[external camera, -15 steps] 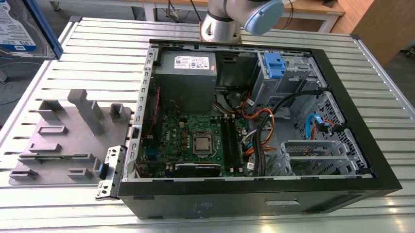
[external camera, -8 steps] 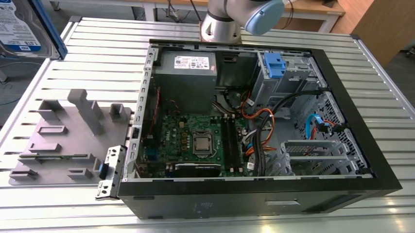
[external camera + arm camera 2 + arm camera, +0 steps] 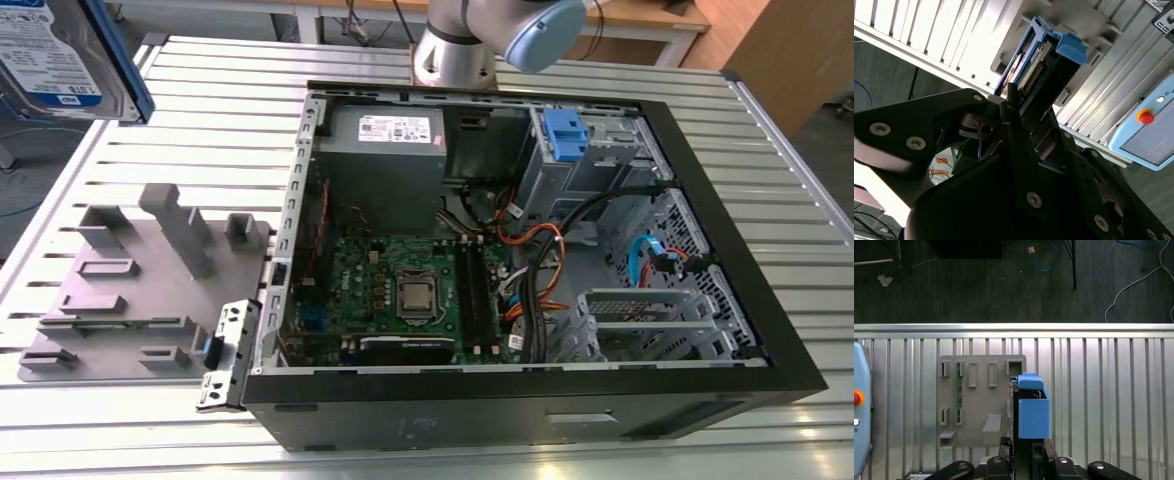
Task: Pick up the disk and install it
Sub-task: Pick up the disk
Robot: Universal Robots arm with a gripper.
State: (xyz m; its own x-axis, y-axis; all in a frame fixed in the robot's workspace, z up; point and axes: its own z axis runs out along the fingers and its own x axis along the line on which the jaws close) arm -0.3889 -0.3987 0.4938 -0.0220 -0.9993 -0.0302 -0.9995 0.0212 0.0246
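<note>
You've got the disk (image 3: 1031,412) clamped in the gripper (image 3: 1026,444), lifted off the grey holder (image 3: 974,410) on the surface (image 3: 1104,390). Pickup looks done. The install isn't: the open computer case (image 3: 507,405) sits well apart.

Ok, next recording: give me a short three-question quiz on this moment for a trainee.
1. True or false: the disk lies inside the case.
2. The tool is: A) open and empty; B) shut on the disk; C) open around the disk.
3. Short answer: what colour is the disk's carrier?

Key: 1 false, the tool holds it outside the case. 2 B. 3 blue.
</note>
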